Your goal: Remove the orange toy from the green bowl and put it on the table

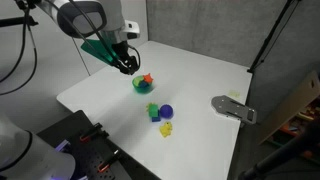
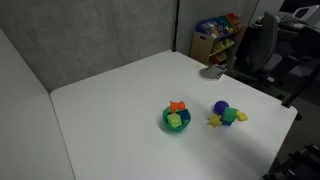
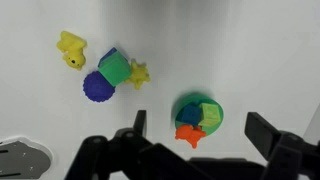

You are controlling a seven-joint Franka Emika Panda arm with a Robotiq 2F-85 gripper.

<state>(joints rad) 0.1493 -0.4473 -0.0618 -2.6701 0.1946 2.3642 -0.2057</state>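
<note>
The green bowl (image 1: 143, 87) (image 2: 166, 126) (image 3: 183, 101) stands on the white table (image 1: 200, 70) (image 2: 110, 100) (image 3: 250, 50). The orange toy (image 1: 146, 78) (image 2: 177, 106) (image 3: 188, 133) rests on the bowl's rim, beside a green cube (image 3: 211, 115) and a blue piece (image 3: 190, 113) inside it. My gripper (image 1: 128, 66) (image 3: 202, 126) is open and empty. It hovers above the bowl, with its two fingers on either side of the bowl in the wrist view. The arm does not show in the exterior view from the table's far side.
A cluster of small toys lies near the bowl: a purple ball (image 3: 97, 86) (image 1: 165, 111) (image 2: 220, 107), a green block (image 3: 113, 66) (image 1: 153, 110) and yellow toys (image 3: 70, 48) (image 1: 167, 128). A grey flat object (image 1: 233, 108) (image 2: 211, 72) lies near a table edge.
</note>
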